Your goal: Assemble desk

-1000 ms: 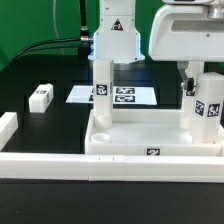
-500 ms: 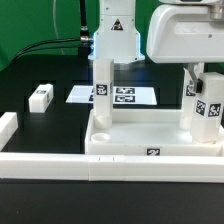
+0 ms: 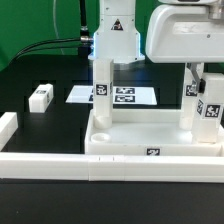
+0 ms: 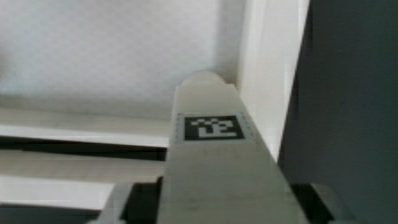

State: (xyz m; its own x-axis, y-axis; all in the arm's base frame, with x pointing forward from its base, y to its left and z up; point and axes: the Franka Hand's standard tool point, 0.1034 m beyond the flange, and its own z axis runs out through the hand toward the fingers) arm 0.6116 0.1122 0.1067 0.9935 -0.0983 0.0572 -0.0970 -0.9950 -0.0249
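White desk slab (image 3: 150, 140) lies near the front rail; the gripper (image 3: 197, 82) straddles a right upright leg (image 3: 204, 110), contact unclear; another leg (image 3: 102, 88) stands left.

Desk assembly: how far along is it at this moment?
Done: three legs stand upright on the desk slab, a left leg and two right legs. In hand: the gripper straddles a right leg's top; a firm grip isn't clear. Left: a loose leg lies on the table.
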